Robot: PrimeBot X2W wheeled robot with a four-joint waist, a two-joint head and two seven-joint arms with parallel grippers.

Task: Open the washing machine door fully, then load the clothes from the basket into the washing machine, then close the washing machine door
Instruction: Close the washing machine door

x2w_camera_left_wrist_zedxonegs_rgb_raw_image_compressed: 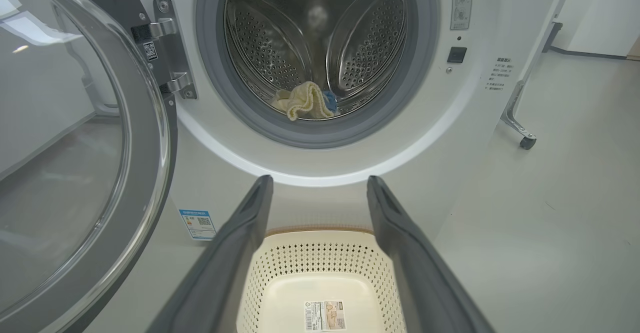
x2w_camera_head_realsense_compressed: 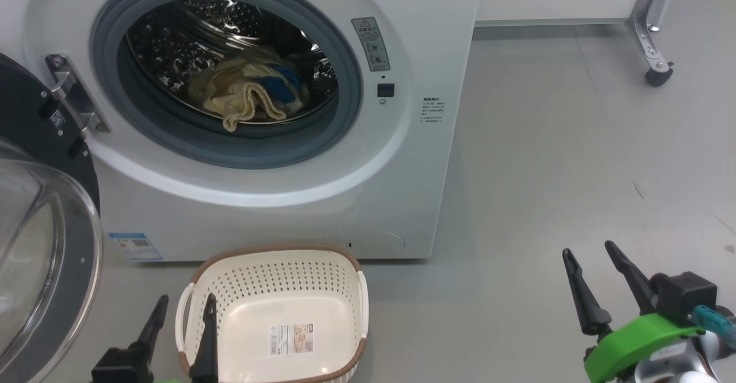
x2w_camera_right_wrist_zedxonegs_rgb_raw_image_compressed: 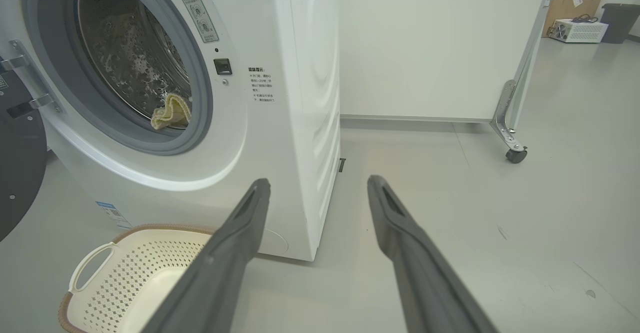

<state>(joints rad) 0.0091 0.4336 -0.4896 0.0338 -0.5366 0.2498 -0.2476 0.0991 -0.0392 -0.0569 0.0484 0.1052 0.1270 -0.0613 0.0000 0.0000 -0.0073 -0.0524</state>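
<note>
White partition panel (x2w_camera_right_wrist_zedxonegs_rgb_raw_image_compressed: pixel 425 48) standing on grey floor (x2w_camera_head_realsense_compressed: pixel 575 159), resting on a metal caster leg (x2w_camera_head_realsense_compressed: pixel 650 38). Beyond it, dark bin (x2w_camera_right_wrist_zedxonegs_rgb_raw_image_compressed: pixel 619 20) sitting beside white vented box (x2w_camera_right_wrist_zedxonegs_rgb_raw_image_compressed: pixel 580 30).

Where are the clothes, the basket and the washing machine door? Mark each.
the clothes (x2w_camera_head_realsense_compressed: pixel 247 91), head view, on the cream fabric heap.
the basket (x2w_camera_head_realsense_compressed: pixel 276 282), head view, on its far perforated wall.
the washing machine door (x2w_camera_head_realsense_compressed: pixel 23 101), head view, on its black inner rim.

The clothes (x2w_camera_head_realsense_compressed: pixel 250 92) lie in the washing machine (x2w_camera_head_realsense_compressed: pixel 299 199), the basket (x2w_camera_head_realsense_compressed: pixel 276 256) before it.
</note>
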